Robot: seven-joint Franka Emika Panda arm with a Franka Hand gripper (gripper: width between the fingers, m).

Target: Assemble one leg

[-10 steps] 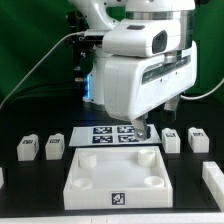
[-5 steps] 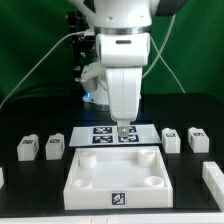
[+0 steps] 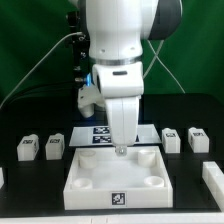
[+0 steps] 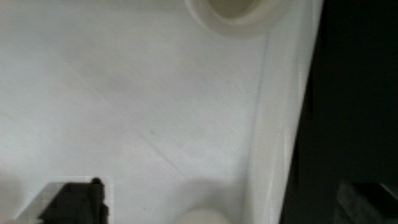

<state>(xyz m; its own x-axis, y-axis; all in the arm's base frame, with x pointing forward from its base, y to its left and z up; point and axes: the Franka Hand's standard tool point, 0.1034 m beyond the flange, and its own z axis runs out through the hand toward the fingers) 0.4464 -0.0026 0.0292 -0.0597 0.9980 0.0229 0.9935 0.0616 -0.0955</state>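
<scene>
Several small white legs with square tags stand on the black table: two at the exterior view's left [image 3: 27, 148] [image 3: 55, 147] and two at its right [image 3: 171, 139] [image 3: 197, 139]. My gripper [image 3: 121, 150] points straight down at the rear rim of the large white square piece [image 3: 100, 172]. In the wrist view the gripper [image 4: 217, 205] is open and empty. Its dark fingers [image 4: 75, 200] stand wide apart astride the piece's edge, one over its white surface [image 4: 143, 110], one over the black table. A round corner socket [image 4: 240, 8] shows there.
The marker board [image 3: 90, 136] lies behind the square piece, partly hidden by the arm. Parts of a white barrier sit cut off at the frame's edges [image 3: 213, 178] [image 3: 2, 177]. Cables hang behind the arm at the back.
The arm has swung from the exterior view's right to the middle. It has come down and forward from above the marker board to the square piece's rear rim.
</scene>
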